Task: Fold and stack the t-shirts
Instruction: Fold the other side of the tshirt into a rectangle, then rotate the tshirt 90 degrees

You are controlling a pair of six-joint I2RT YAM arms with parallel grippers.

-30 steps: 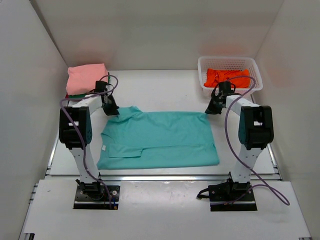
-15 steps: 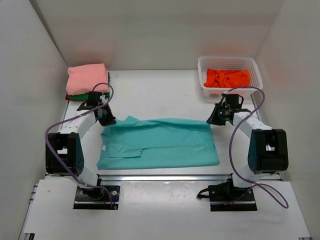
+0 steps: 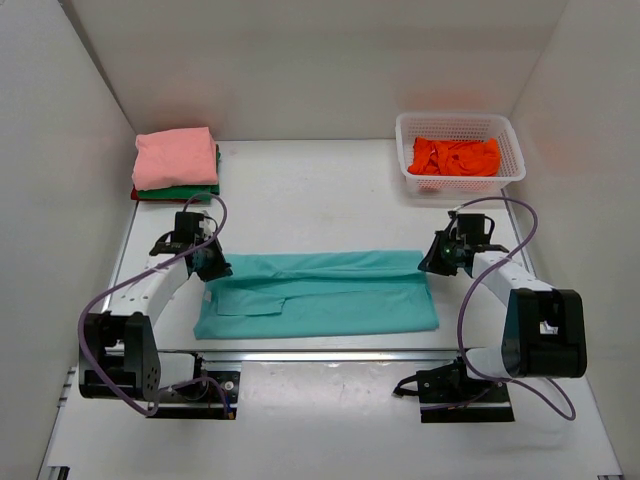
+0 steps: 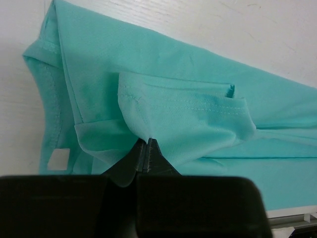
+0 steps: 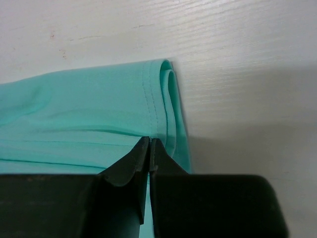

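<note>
The teal t-shirt lies across the lower middle of the top view as a long band on the white table, its far edge doubled over toward the near side. The left gripper sits at the band's upper left corner and the right gripper at its upper right corner. In the left wrist view the 2 fingers are pressed together on a raised fold of teal cloth beside the sleeve hem. In the right wrist view the 2 fingers pinch the stitched hem at the cloth's rolled right edge. At the upper left of the top view a salmon-pink t-shirt rests folded on a green t-shirt, with a red t-shirt showing as a sliver beneath. At the upper right an orange t-shirt lies crumpled inside a white mesh basket, well apart from the teal one.
</note>
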